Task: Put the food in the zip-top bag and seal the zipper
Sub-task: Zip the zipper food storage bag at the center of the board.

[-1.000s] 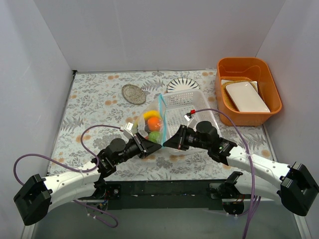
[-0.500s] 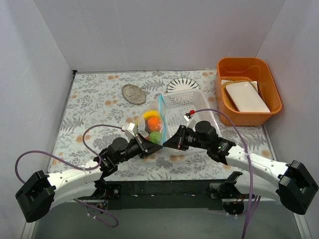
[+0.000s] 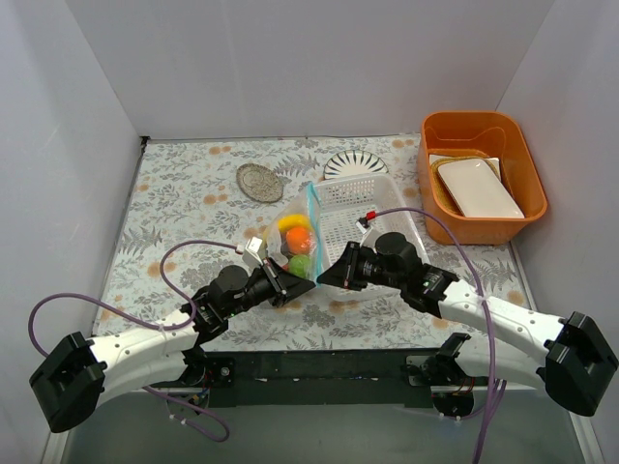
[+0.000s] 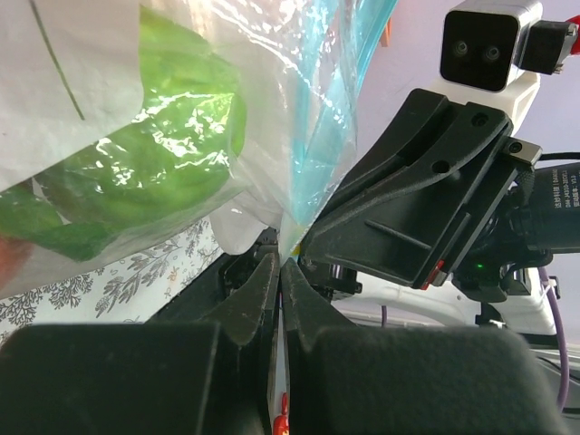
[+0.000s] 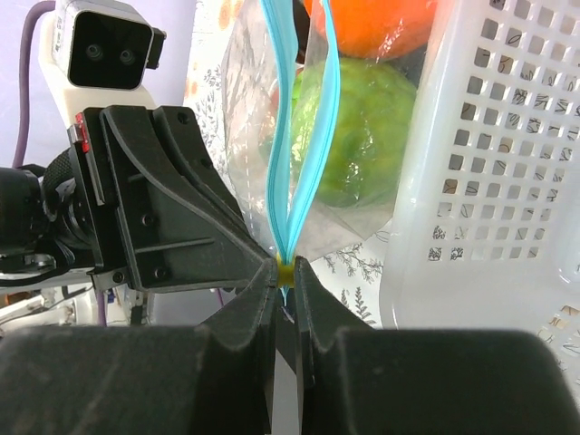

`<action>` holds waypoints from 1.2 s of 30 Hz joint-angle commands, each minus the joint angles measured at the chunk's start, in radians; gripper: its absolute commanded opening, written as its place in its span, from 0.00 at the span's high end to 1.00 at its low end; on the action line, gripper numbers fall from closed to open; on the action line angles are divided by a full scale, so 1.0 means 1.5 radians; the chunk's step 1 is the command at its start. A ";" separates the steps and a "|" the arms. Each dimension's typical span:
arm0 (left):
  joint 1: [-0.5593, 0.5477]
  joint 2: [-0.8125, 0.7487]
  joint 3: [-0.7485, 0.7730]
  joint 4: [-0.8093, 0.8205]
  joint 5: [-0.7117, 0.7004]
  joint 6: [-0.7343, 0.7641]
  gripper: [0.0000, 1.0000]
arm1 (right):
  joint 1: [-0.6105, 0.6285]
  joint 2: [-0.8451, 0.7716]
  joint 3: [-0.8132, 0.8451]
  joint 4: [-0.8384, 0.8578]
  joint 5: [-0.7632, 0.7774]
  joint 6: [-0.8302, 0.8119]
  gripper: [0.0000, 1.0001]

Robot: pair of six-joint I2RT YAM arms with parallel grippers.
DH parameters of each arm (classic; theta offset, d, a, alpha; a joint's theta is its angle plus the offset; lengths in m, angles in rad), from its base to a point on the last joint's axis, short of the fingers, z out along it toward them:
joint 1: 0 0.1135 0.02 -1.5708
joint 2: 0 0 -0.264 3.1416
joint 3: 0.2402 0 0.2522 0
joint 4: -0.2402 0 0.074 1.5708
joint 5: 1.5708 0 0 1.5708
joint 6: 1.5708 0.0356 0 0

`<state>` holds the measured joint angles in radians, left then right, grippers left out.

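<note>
At the bag (image 3: 295, 242) corner, left tool (image 4: 279, 263) and right tool (image 5: 285, 267) clamp the zipper (image 5: 287, 246). Sealing seems underway; the gaping stretch needs pressing next.

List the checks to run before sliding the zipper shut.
1. Right gripper pinching the zipper end: ok.
2. Left gripper pinching the zip-top bag corner: ok.
3. Zipper strips pressed together beyond the pinch: not ok, they gape apart.
4. Orange and green ball inside the bag: ok.
5. White basket clear of the bag: not ok.
</note>
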<state>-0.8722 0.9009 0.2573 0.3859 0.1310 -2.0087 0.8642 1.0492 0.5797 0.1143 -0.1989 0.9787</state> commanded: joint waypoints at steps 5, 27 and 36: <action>-0.003 -0.013 0.008 0.002 0.059 -0.089 1.00 | -0.002 -0.026 0.027 0.024 0.089 -0.014 0.96; -0.004 -0.014 -0.006 0.006 0.088 -0.078 1.00 | -0.002 -0.025 0.020 0.071 0.122 -0.001 0.94; -0.004 -0.036 -0.005 -0.051 0.079 -0.068 1.00 | -0.002 -0.039 0.040 0.024 0.158 -0.021 0.94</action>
<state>-0.8719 0.8787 0.2558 0.3828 0.1944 -2.0090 0.8707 1.0153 0.5774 0.1356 -0.0715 0.9794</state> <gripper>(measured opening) 0.010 0.151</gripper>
